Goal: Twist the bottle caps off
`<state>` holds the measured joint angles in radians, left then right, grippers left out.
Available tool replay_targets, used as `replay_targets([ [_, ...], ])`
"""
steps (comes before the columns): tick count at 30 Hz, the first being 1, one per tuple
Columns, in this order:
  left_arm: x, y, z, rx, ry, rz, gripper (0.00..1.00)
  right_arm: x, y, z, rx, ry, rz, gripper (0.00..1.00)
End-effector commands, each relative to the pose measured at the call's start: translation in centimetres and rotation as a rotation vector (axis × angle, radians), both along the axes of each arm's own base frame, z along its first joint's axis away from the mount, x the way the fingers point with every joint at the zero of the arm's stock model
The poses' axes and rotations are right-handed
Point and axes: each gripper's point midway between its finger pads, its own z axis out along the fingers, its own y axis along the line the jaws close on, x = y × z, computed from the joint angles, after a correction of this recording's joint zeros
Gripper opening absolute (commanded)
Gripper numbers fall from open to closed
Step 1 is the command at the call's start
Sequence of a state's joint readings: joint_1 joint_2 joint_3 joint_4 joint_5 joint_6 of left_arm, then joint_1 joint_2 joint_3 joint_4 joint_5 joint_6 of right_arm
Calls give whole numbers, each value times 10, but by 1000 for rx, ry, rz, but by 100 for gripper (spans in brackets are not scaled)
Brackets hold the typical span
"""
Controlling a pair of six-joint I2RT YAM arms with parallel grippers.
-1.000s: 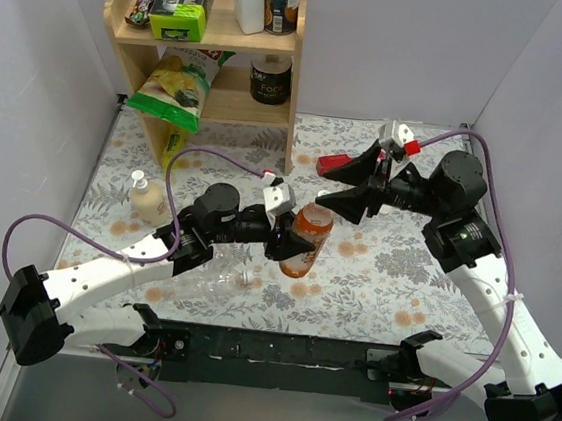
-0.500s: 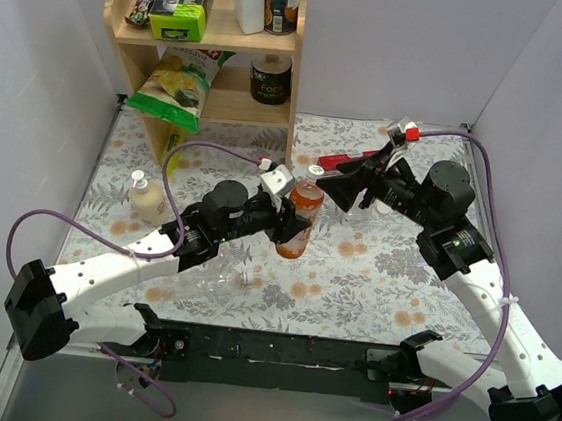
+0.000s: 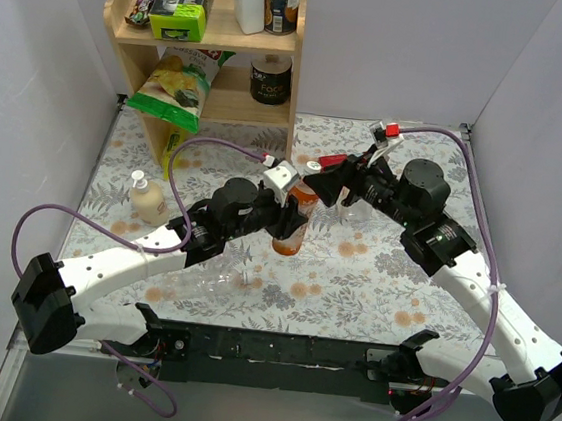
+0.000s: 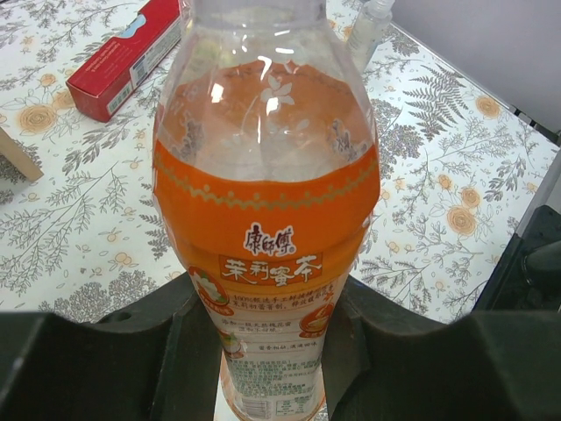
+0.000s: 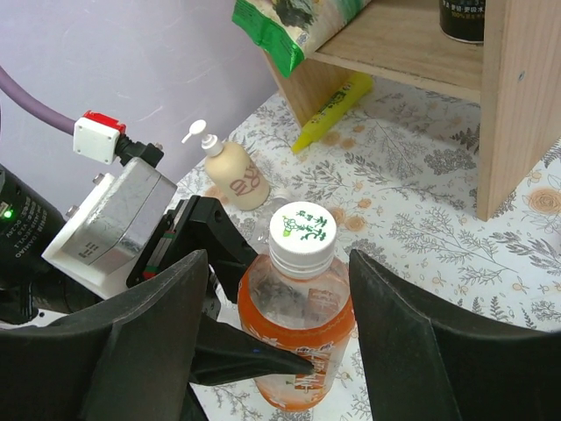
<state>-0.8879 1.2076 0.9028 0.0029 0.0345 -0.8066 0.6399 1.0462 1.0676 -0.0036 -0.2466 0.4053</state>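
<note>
My left gripper [image 3: 283, 214] is shut on the lower body of an orange-liquid bottle [image 3: 292, 224] and holds it nearly upright over the mat. The bottle fills the left wrist view [image 4: 267, 202], its lower body between the pads. Its white cap [image 5: 302, 231] with green print is screwed on and faces my right gripper [image 5: 279, 289], which is open, its jaws on either side of the bottle's neck without touching. In the top view the right gripper [image 3: 326, 183] sits just right of the cap [image 3: 313, 168]. A colourless bottle [image 3: 215, 282] lies on the mat below the left arm.
A wooden shelf [image 3: 214, 38] at the back left holds a green box, a white container, tins and a crisp bag [image 3: 180, 87]. A cream pump bottle [image 3: 148, 198] stands at the left. A red box [image 4: 123, 61] lies near the right gripper.
My left gripper moved the orange bottle slightly down and back and stood it more upright. My right gripper moved left and came over the cap.
</note>
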Motion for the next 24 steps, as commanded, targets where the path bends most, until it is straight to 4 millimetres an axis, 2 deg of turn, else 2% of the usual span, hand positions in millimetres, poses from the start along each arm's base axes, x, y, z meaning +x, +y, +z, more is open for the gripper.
replay_targets([
  [1,4,-3,24,-35,-37,15,30,4,3,32,51,-56,-18,72],
  [11,5,-7,22,-32,-31,4,30,4,16,37,64,-71,20,70],
  [17,2,-8,11,2,-9,-6,30,6,23,39,60,-79,29,68],
  [24,-2,-13,6,19,-4,-21,30,10,27,38,52,-81,28,53],
])
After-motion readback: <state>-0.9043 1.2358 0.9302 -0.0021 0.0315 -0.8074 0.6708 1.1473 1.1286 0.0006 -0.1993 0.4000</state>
